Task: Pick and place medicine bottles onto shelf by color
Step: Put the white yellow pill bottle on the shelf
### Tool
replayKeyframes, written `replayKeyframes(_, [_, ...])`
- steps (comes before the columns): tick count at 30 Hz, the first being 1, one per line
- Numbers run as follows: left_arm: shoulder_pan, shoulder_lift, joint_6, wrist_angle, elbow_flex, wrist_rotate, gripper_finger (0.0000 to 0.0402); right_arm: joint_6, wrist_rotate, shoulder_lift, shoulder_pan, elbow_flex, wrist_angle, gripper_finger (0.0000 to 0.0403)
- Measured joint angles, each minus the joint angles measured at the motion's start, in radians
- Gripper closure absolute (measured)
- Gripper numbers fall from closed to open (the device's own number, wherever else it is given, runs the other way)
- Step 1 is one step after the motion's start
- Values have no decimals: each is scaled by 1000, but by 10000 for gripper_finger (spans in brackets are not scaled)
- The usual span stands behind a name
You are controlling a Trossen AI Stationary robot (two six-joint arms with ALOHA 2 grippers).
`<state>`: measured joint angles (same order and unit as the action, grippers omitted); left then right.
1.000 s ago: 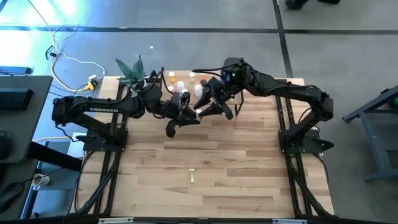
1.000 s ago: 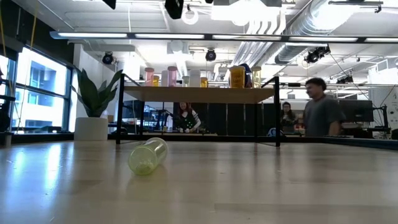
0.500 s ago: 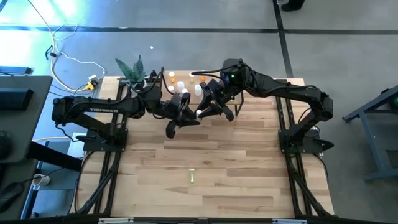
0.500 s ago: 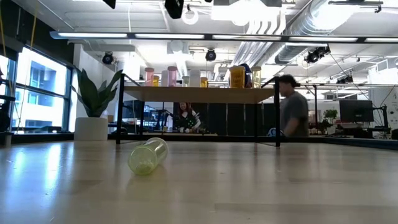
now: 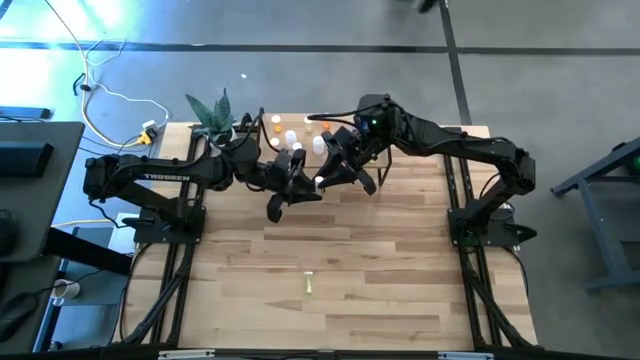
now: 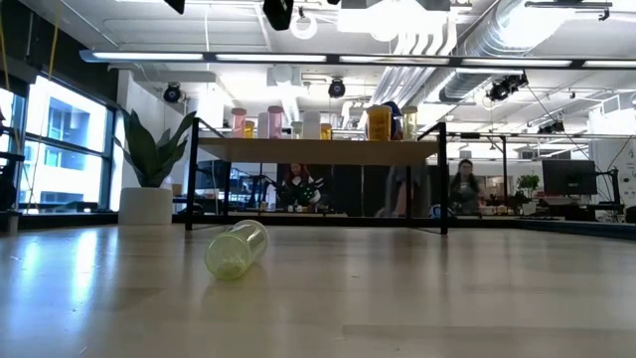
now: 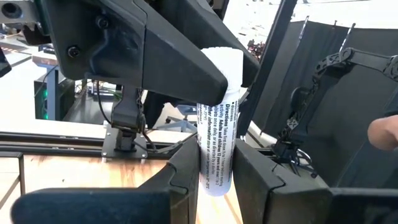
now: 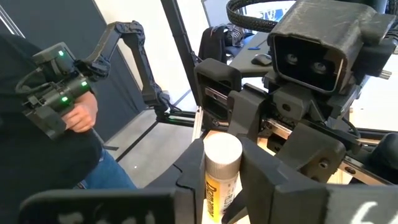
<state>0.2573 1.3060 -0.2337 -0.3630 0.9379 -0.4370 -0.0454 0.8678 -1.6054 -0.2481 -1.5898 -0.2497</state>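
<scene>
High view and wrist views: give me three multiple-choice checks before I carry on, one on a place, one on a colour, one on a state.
1. Where is the yellow-green bottle?
A. On the shelf
B. On its side on the table
C. In the plant pot

2. What colour is the cap of the bottle between the arms?
A. White
B. Blue
C. Black

3. How is the right tool?
A. Open wide
B. Out of view
C. Shut on the bottle

Answers:
1 B, the low view shows it lying on the wood.
2 A, the right wrist view shows a white cap.
3 C, its fingers flank the bottle's sides.
</scene>
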Motion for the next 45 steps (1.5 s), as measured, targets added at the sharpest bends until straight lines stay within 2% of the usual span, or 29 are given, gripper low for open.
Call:
replayKeyframes(5, [0,0,1,0,0,1,332,1,-1,0,0,0,0,345])
replayKeyframes(11, [0,0,2,18,0,17,279,1,-47,0,-5,1,-4,346])
replayKeyframes(16, [0,-1,2,88,1,135,232,-19,-57,0,-29,1,-5,347])
replayKeyframes(19, [11,-1,2,119,1,195,213,-30,-109,0,-49,1,-9,347])
replayKeyframes(23, [39,-1,2,120,1,197,203,-26,-163,1,-88,1,-24,347])
replayKeyframes(31, [125,-16,2,132,1,187,204,-26,-192,11,-181,1,-26,347])
replayKeyframes(39, [220,-47,35,148,0,191,204,-2,-340,27,-235,1,-14,347])
replayKeyframes(45, [297,-105,66,180,1,164,204,-12,-574,67,-259,2,-33,347])
